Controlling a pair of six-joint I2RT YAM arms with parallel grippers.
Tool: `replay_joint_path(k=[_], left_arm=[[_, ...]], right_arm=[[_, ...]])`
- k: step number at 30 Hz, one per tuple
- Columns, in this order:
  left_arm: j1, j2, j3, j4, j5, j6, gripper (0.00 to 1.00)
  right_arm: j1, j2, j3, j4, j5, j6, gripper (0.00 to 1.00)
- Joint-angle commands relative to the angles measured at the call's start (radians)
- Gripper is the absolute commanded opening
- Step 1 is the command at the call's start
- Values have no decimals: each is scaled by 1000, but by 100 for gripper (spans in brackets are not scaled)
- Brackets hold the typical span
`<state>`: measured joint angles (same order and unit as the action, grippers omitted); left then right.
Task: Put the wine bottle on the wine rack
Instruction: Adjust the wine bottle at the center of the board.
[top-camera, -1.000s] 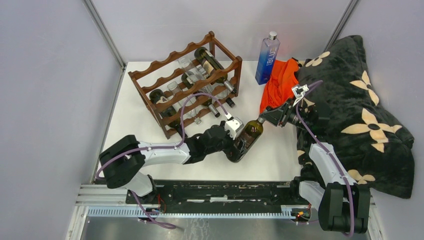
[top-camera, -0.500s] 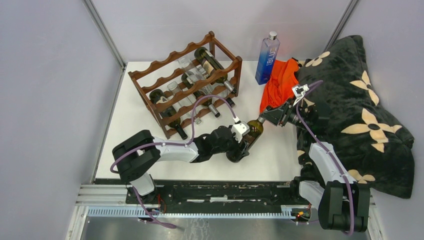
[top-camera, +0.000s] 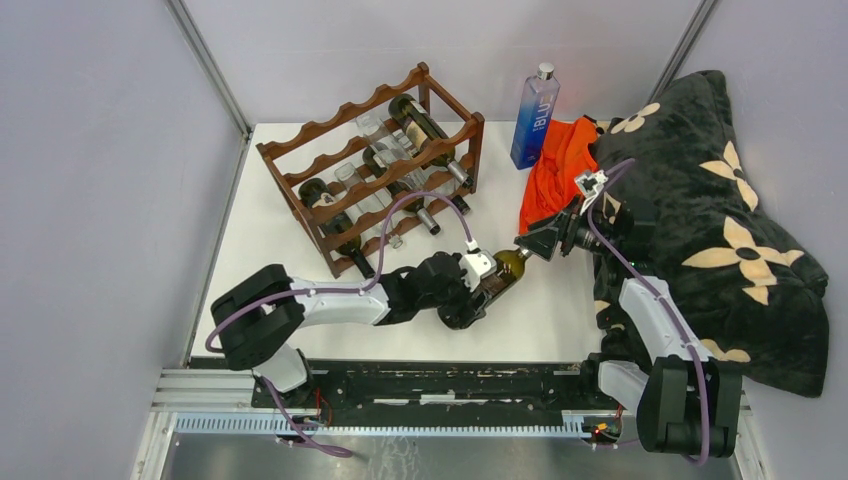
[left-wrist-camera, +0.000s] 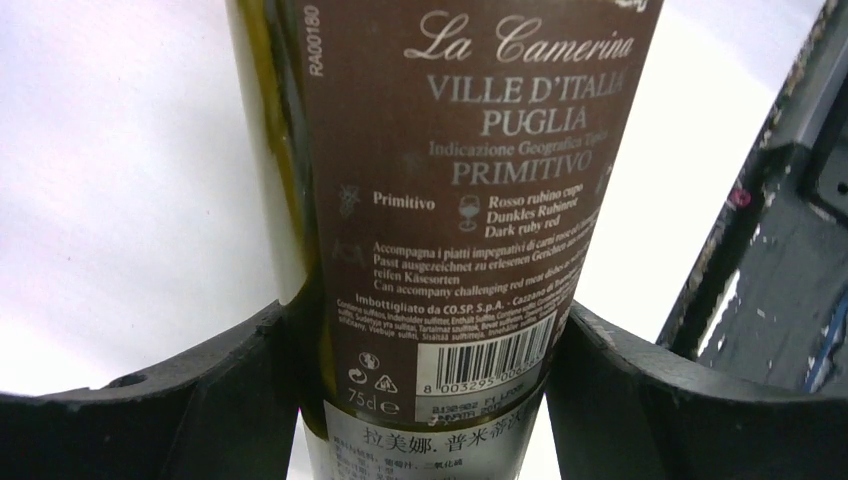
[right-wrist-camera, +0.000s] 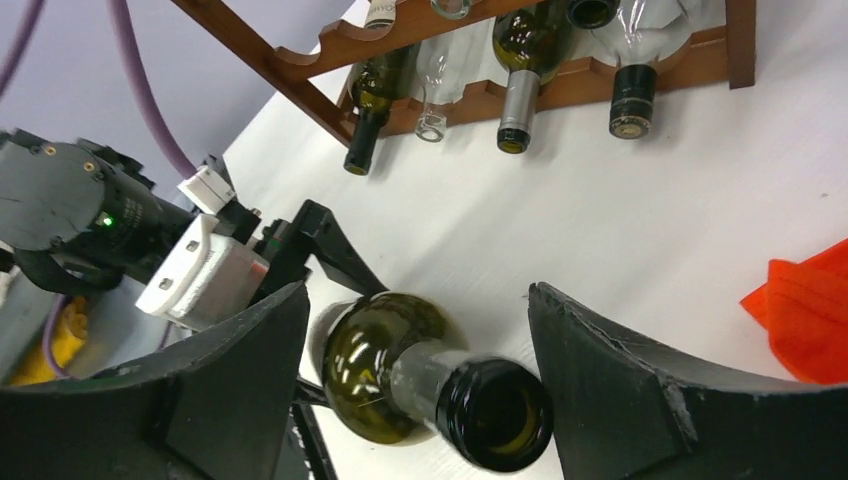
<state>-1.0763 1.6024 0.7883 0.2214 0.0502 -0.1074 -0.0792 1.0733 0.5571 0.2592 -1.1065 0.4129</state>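
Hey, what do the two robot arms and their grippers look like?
The left arm and right arm have white links with bulky black joints. A purple cable loops along each. The left gripper and right gripper have broad, curved matte-black fingers, and a small white camera block sits at each wrist.

The wine bottle (top-camera: 506, 266) was made of dark green glass. Its label (left-wrist-camera: 470, 150) was coloured brown, with pale letters and a white patch of black bars. The wine rack (top-camera: 476, 145) was stained reddish brown. The counter (top-camera: 560, 315) was coloured white. A tall bottle (top-camera: 534, 120) was tinted blue, marked with white letters and capped in silver. A cloth (top-camera: 556, 165) was dyed bright orange. A blanket (top-camera: 740, 180) was coloured black and patterned with cream flower shapes. A cable (right-wrist-camera: 128, 70) was covered in purple.
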Motion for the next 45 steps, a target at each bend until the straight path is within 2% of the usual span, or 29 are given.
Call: replay_joint_path(k=[1,13,29,33,36,39,45], left_arm=[[0,-102,15,-13,48,98,2],[0,-211,-13,-192,26,161,2],[0,-240,-9,-323,18,231,2],[0,-236,0,-352,23,239,2],[1,-238,2,-365,30,244,2],[1,-238,2,-376,30,254,2],[-1,-232,14,-397,30,266,2]], right_arm=[[-4,-11,92,-194,-27,-263,87],[-24,32,252,-594,-36,-709,92],[-24,-5,300,-694,-94,-1038,92],[-24,-3,303,-778,-130,-1199,91],[-22,7,303,-871,-149,-1380,91],[-21,13,305,-972,-151,-1572,98],[-14,42,313,-1105,-152,-1778,98]])
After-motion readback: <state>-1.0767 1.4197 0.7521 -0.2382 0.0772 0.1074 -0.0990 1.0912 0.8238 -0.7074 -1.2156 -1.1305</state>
